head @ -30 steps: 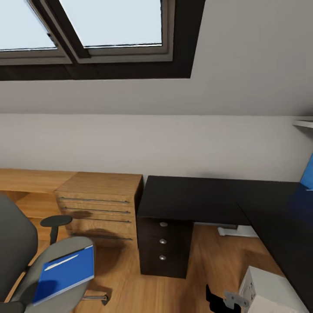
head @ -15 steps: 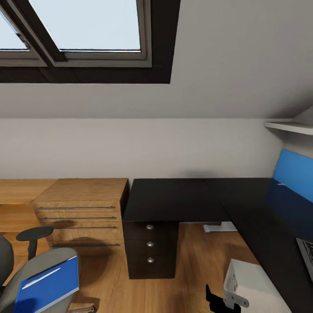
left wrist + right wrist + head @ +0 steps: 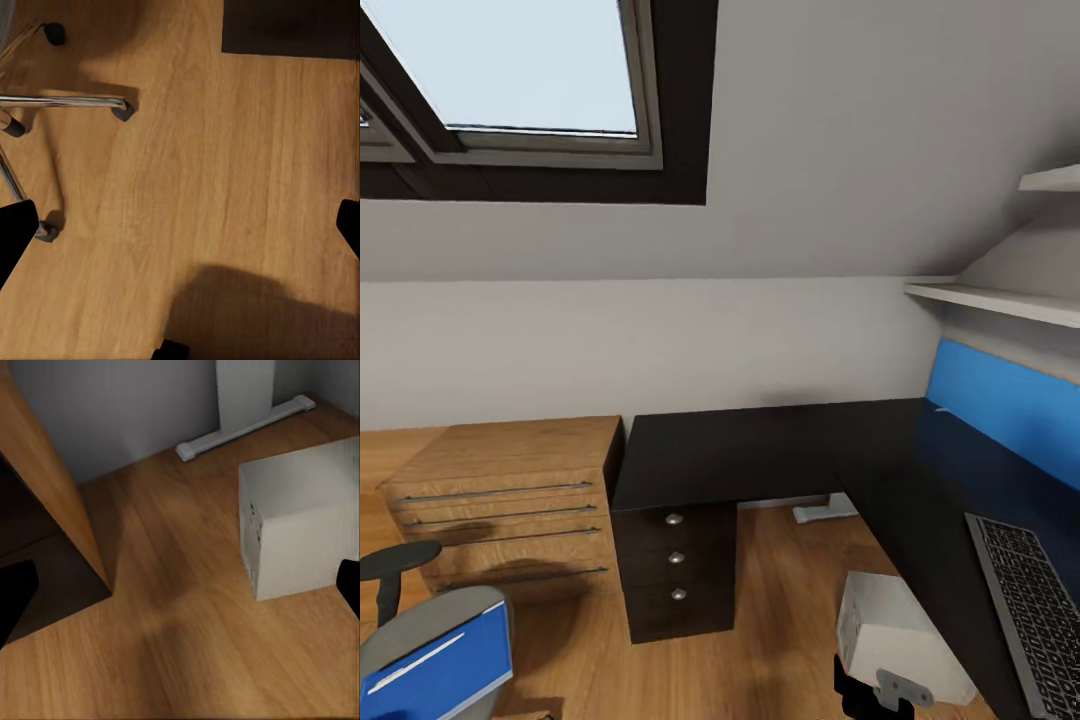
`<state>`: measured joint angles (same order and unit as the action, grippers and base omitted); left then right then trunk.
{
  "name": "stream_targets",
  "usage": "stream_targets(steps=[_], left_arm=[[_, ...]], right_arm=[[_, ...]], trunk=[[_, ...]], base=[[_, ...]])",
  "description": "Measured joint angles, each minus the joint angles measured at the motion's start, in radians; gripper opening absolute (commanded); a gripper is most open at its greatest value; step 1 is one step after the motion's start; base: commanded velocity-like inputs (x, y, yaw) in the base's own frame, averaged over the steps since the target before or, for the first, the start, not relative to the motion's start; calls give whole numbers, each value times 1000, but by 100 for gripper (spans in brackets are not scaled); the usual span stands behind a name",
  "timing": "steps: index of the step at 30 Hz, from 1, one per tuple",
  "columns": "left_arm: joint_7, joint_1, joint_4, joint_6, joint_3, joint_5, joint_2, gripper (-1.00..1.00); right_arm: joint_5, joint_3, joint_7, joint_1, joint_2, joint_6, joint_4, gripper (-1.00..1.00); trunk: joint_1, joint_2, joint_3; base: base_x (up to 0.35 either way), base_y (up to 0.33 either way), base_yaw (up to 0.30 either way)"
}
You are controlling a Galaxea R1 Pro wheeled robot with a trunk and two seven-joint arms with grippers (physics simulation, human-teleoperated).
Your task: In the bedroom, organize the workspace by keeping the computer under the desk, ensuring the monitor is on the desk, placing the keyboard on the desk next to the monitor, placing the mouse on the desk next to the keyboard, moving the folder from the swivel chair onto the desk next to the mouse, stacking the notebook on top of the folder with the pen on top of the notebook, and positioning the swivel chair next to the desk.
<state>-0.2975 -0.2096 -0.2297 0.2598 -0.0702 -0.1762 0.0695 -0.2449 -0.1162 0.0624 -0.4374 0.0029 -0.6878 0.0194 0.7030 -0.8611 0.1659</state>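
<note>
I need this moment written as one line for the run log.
phase: in transit | folder: on swivel chair | keyboard: on desk | computer: on floor by desk | grippers: empty, open

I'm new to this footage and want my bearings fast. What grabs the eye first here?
The long black desk with its bright blue back panel runs along the wall and down the head view's right. A white computer stands on the wood floor beside it, and a blue folder lies on the swivel chair at lower left.
</note>
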Motion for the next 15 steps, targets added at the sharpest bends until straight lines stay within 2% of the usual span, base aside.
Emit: stream_targets(steps=[15], left_arm=[[1, 0, 1, -3, 1, 0, 0, 100]], right_arm=[[1, 2, -1, 0, 13, 2, 0, 100]], trunk=[[-58, 105, -42]], base=[[-1, 0, -231]])
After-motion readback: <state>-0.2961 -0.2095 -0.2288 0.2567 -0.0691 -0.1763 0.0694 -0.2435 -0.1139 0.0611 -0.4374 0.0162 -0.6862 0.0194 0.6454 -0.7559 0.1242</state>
